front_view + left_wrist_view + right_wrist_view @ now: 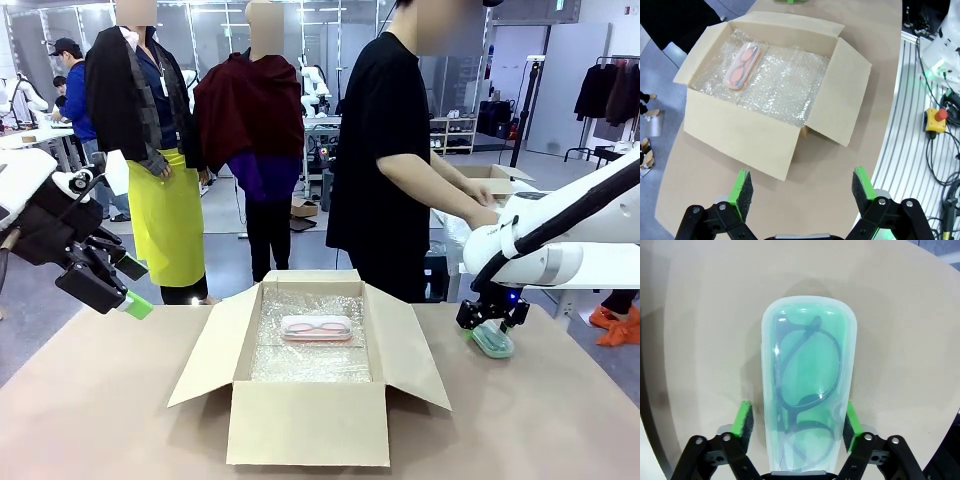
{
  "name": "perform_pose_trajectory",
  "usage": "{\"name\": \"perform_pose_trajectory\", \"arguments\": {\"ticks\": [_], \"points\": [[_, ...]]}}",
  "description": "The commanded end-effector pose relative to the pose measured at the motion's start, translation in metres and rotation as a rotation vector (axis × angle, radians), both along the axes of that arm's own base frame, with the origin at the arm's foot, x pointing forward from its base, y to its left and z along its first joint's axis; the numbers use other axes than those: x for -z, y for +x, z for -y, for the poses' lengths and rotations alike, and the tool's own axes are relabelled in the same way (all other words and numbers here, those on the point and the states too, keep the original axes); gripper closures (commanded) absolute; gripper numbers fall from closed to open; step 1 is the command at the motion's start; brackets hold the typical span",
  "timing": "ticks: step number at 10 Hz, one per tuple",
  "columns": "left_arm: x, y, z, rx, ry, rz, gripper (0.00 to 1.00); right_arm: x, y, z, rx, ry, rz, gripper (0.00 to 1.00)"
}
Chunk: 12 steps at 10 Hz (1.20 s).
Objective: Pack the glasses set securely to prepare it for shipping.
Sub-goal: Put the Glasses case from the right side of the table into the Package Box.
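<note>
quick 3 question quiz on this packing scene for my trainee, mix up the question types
1. True or false: the pink case lies on bubble wrap inside the cardboard box.
2. Fill in: the left end effector hangs empty with its jaws ___.
3. Which one has its pads either side of the mint green case? A left end effector, B right end effector, C neither.
Key: 1 true; 2 open; 3 B.

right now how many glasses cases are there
2: pink case on bubble wrap in the box; mint green case on the table, straddled by the right gripper.
</note>
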<state>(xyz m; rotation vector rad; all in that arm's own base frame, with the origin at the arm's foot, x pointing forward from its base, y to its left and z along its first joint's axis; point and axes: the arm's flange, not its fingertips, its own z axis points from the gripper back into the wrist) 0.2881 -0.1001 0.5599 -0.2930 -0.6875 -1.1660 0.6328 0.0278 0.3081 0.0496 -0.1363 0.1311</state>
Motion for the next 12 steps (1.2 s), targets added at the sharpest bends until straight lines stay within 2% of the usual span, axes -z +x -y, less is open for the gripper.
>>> {"name": "perform_pose_trajectory", "arguments": {"ticks": [1, 4, 5, 7, 9, 11, 12], "points": [[-0.001, 0.000, 0.000, 0.002, -0.020, -0.001, 0.00, -0.001, 0.005, -0.003, 0.050, 0.000, 0.012, 0.36], [-0.001, 0.000, 0.000, 0.002, -0.020, -0.001, 0.00, -0.005, 0.003, -0.001, 0.051, -0.002, 0.000, 0.67], [-0.001, 0.000, 0.000, 0.002, -0.020, -0.001, 0.00, -0.006, 0.002, -0.001, 0.039, -0.006, -0.003, 0.63], [-0.001, 0.000, 0.000, 0.002, -0.020, -0.001, 0.00, -0.017, 0.001, -0.001, 0.043, -0.011, -0.004, 0.63], [-0.001, 0.000, 0.000, 0.002, -0.020, -0.001, 0.00, -0.060, -0.007, -0.004, -0.016, 0.003, 0.032, 0.63], [-0.001, 0.000, 0.000, 0.002, -0.020, -0.001, 0.00, -0.116, -0.024, -0.010, -0.074, -0.045, 0.046, 0.63], [-0.001, 0.000, 0.000, 0.002, -0.020, -0.001, 0.00, -0.132, -0.033, -0.013, -0.101, -0.050, 0.058, 0.63]]}}
